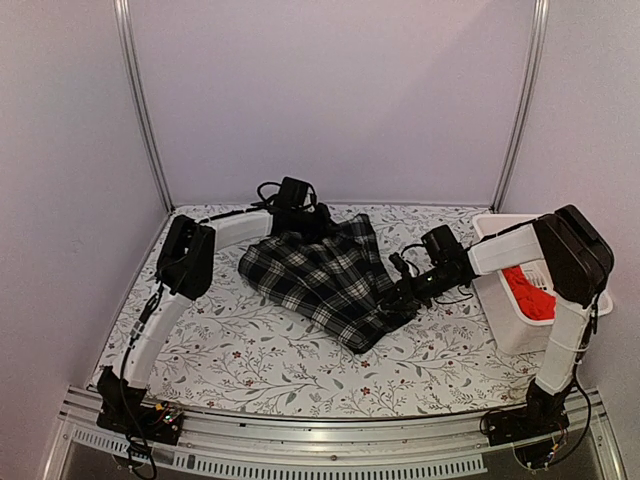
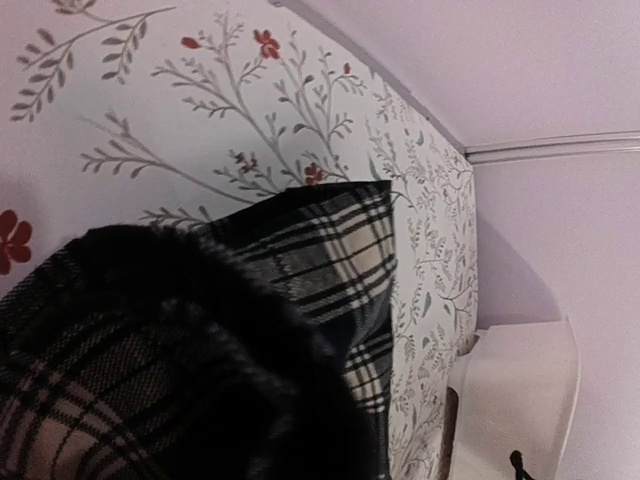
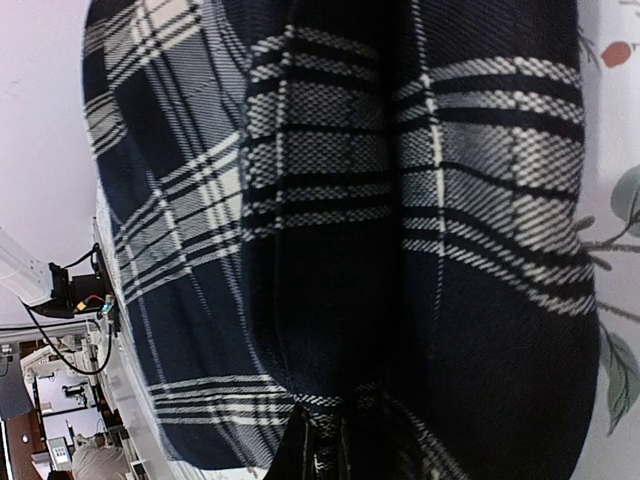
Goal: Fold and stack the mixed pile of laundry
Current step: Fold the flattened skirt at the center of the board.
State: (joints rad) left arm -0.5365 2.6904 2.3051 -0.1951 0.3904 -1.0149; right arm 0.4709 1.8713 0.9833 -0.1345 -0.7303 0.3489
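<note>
The plaid garment [image 1: 325, 275] lies mid-table, left gripper [image 1: 303, 222] pinching its 12 o'clock edge, right gripper [image 1: 398, 297] its 4 o'clock corner, likely to fold it; the red shirt [image 1: 527, 292] waits in the basket [image 1: 500, 325] at 3 o'clock

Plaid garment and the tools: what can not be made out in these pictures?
- left tool: fingers hidden; blurred plaid garment covers the lower left of the left wrist view.
- right tool: fingers buried in cloth, right wrist view.
- red shirt: top view, mostly hidden by the basket wall; shape unclear.
</note>
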